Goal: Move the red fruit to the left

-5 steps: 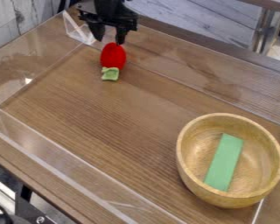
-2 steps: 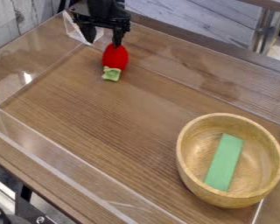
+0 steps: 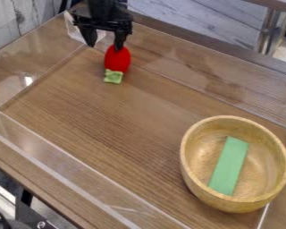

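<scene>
The landmark is the bowl [image 3: 199, 183], standing on the bench [image 3: 121, 134] toward the near right corner. The block [image 3: 229, 166] lies inside the bowl, against its inner surface. The fruit [image 3: 118, 59] sits on the bench well apart from the bowl, to its left and farther back. The fingers [image 3: 104, 40] are beside the fruit, likewise left of and behind the bowl.

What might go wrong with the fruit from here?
The gripper hovers right by the red fruit, so a careless move might nudge it instead of gripping it. The fruit is rounded, so it may roll if knocked. A clear plastic-like item sits close beside the gripper and might get caught.
</scene>
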{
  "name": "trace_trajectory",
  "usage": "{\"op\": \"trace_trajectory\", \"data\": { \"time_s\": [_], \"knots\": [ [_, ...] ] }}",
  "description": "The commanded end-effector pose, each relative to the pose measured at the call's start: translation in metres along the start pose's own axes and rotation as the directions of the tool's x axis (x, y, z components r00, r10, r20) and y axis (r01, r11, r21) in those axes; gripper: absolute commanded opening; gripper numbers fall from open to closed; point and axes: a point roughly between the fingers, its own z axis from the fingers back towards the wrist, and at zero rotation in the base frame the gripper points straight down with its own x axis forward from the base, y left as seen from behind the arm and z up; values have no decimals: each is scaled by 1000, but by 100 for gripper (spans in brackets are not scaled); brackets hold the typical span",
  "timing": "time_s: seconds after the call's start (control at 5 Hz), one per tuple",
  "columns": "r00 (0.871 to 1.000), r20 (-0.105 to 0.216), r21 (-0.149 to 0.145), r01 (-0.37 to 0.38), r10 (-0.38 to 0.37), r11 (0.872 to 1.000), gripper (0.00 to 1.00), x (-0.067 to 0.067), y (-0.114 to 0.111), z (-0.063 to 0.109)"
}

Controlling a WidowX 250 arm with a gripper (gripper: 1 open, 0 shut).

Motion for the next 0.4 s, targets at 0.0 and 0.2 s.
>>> {"op": "trace_trajectory", "data": {
  "time_s": [0.0, 0.2],
  "knots": [
    [996, 88, -2, 4, -4, 1000, 100, 18, -5, 39],
    [997, 80, -9, 8, -8, 1000, 100, 18, -10, 46]
  ]
}}
